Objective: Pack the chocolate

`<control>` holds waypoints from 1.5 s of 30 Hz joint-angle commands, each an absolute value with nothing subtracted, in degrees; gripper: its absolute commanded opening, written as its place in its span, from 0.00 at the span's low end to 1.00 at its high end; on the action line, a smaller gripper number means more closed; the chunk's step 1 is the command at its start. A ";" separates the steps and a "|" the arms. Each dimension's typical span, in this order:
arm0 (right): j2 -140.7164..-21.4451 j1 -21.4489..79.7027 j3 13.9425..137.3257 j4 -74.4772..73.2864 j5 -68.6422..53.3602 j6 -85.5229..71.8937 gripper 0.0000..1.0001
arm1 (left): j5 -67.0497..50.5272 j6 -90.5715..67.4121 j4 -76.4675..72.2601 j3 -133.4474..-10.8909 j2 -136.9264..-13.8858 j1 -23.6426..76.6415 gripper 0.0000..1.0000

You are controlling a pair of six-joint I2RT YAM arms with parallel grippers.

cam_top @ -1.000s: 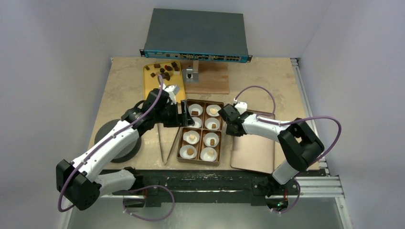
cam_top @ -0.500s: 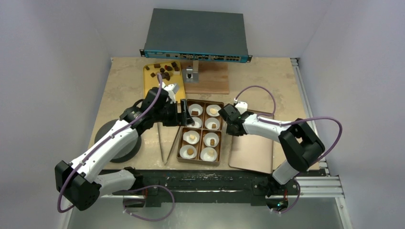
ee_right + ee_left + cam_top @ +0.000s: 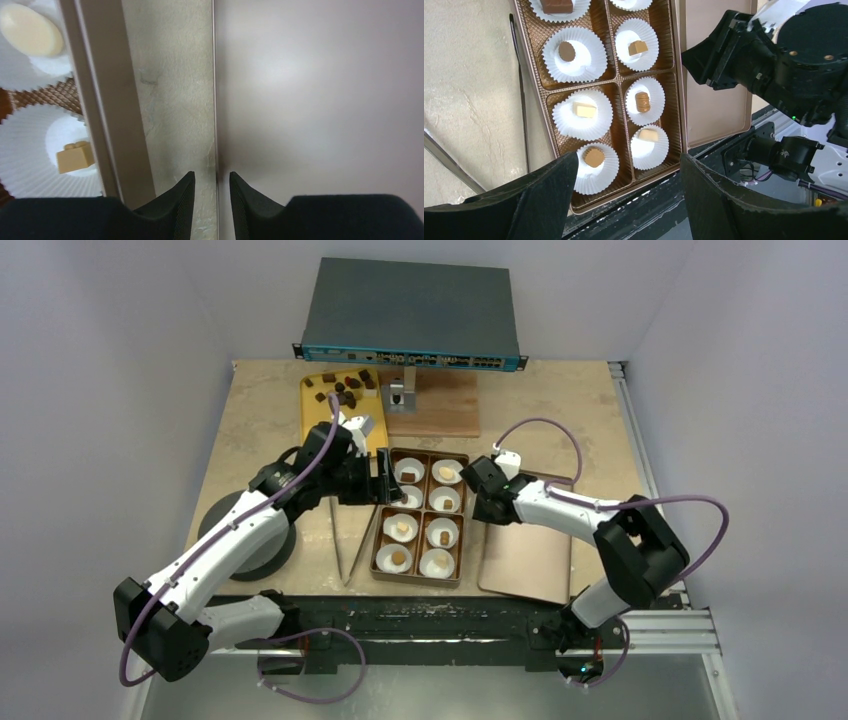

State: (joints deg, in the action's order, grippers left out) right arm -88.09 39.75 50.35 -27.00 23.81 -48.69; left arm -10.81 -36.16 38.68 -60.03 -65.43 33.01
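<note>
Loose dark chocolate pieces (image 3: 343, 389) lie on a yellow tray (image 3: 314, 412) at the back. The brown eight-compartment box (image 3: 468, 508) holds white paper cups, most with a piece in them, such as a pale one (image 3: 585, 110) and a tan one (image 3: 75, 156). My left gripper (image 3: 383, 477) hovers at the box's left edge, open and empty (image 3: 628, 162). The flat brown lid (image 3: 530, 558) lies right of the box. My right gripper (image 3: 481, 502) is at the lid's left edge, its fingers a narrow gap apart (image 3: 212, 180), one on each side of that edge (image 3: 216, 100).
Metal tongs (image 3: 348, 540) lie left of the box. A black round disc (image 3: 238, 532) sits under the left arm. A wooden board (image 3: 440, 405) with a small metal block and a grey network switch (image 3: 410, 310) stand at the back.
My right gripper has risen slightly, and the lid has slid a little left toward the box. The left arm has barely moved.
</note>
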 commanded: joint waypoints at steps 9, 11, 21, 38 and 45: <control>-91.16 39.81 45.20 -20.63 21.36 -50.59 0.03 | -12.46 -34.68 37.87 -63.01 -66.31 32.62 0.73; -90.94 39.74 45.45 -20.57 21.33 -50.31 0.00 | -12.47 -34.55 38.04 -63.50 -66.76 32.65 0.74; -81.11 39.12 49.16 -25.90 22.37 -48.10 0.00 | -12.37 -33.74 40.01 -66.61 -67.67 32.67 0.74; -73.60 38.73 55.56 -32.01 21.90 -46.59 0.02 | -13.93 -32.65 41.25 -70.13 -69.42 31.41 0.74; -79.83 38.76 48.38 -26.63 21.96 -48.73 0.46 | -14.12 -32.54 41.02 -68.63 -68.19 31.26 0.74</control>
